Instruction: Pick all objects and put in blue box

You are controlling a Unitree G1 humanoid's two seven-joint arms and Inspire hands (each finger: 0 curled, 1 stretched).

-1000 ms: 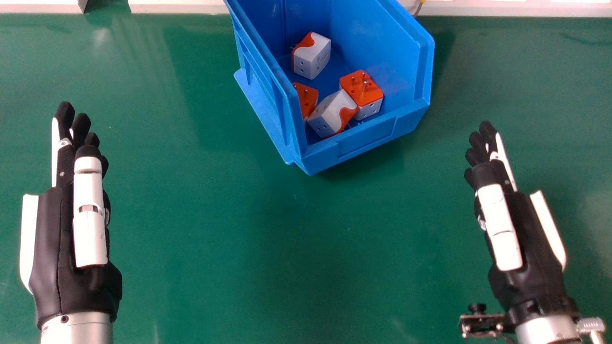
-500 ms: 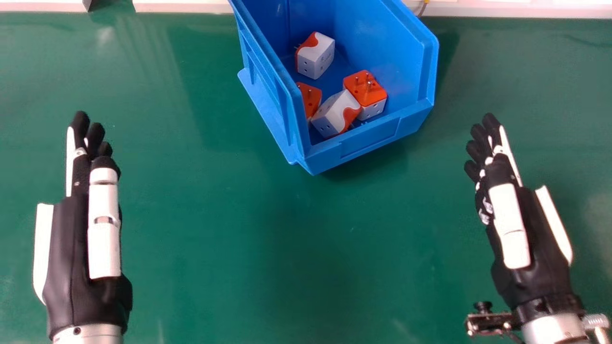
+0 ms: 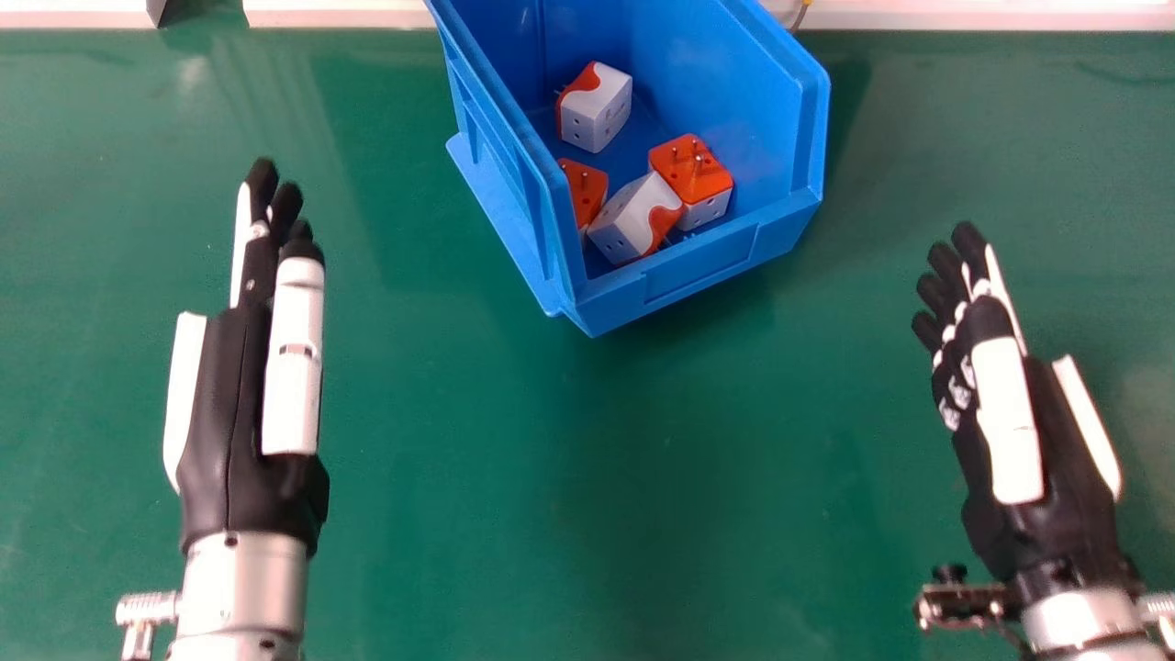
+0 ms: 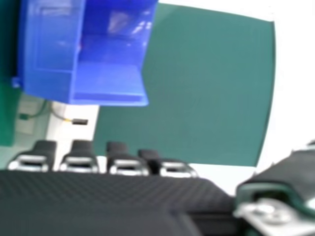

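In the head view my left hand (image 3: pixel 240 395) is over the table left of the blue box, open and holding nothing. My right hand (image 3: pixel 1037 441) is open and empty to the right of the box, its fingers straight. The blue box (image 3: pixel 698 268) holds several white and orange plug adapters, among them one farther back (image 3: pixel 597 108), one with its pins up (image 3: pixel 690 170) and a tilted one (image 3: pixel 635 220). In the right hand view my right hand (image 4: pixel 98 201) shows with the blue box (image 4: pixel 51 49) beyond it.
The green table (image 3: pixel 587 496) spreads around the box and between the hands. A white edge strip (image 3: pixel 340 13) runs along its far side, with a cable (image 3: pixel 800 15) behind the box.
My left hand has moved to the right and farther forward, toward the box. My right hand has shifted slightly to the right. Box and adapters remain as they were.
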